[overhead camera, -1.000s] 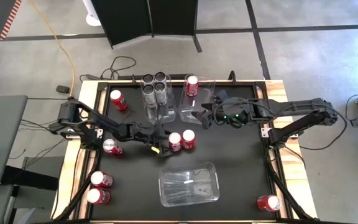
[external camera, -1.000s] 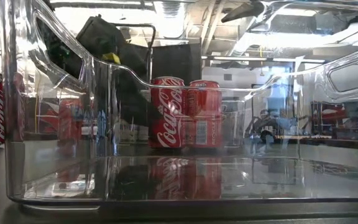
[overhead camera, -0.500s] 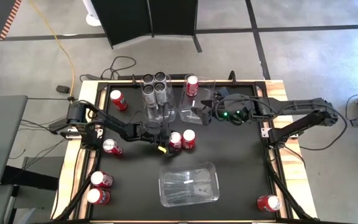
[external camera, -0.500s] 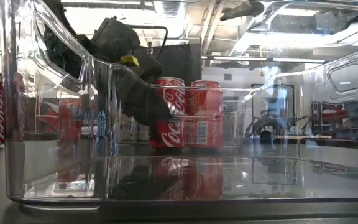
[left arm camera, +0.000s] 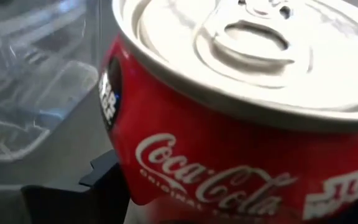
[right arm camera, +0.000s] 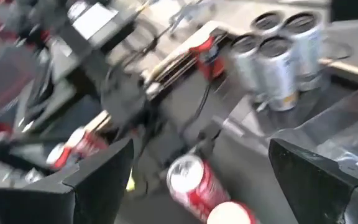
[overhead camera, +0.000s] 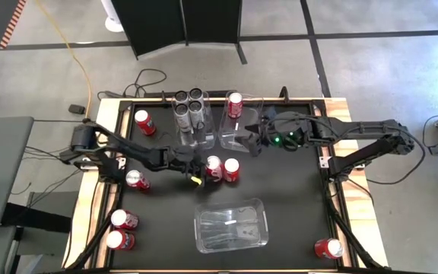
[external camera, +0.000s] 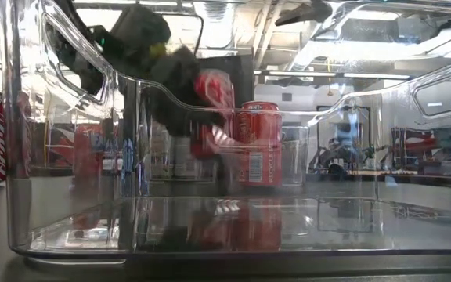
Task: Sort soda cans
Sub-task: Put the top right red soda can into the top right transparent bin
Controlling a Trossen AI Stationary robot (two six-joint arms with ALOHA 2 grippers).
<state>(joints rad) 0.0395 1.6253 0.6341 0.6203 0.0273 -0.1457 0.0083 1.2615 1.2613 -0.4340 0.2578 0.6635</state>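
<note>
High view: the left gripper point(overhead camera: 206, 169) has closed in on the nearer of the two red cans at mid-table. A second ago it stood short of the pair; now its fingers sit around the held red can point(overhead camera: 214, 169), and the second red can point(overhead camera: 231, 168) stands just beyond it, touching or nearly so. Past the left gripper's far side is the bin of four silver cans point(overhead camera: 189, 109). The right gripper point(overhead camera: 255, 142) hangs with fingers spread wide and nothing between them, just beside the bin holding one red can point(overhead camera: 235, 104).

Low view, through the clear empty bin point(external camera: 69, 227): the held can is tilted and lifted off the table, where half a second ago it stood upright beside its neighbour, which remains upright.

Left wrist view: the can's silver top and red body fill the picture, pressed between the dark fingers point(left arm camera: 104, 180), so the pincer is partly closed, clamped on the can.

Right wrist view: both fingers stand far apart and empty, with the silver cans and the two red cans ahead.

Judgement: the grasp looks made and the lift begun; the likely next step is carrying this red can to the bin with the red one. Several red cans remain loose near the table edges, so the sorting is far from done.
</note>
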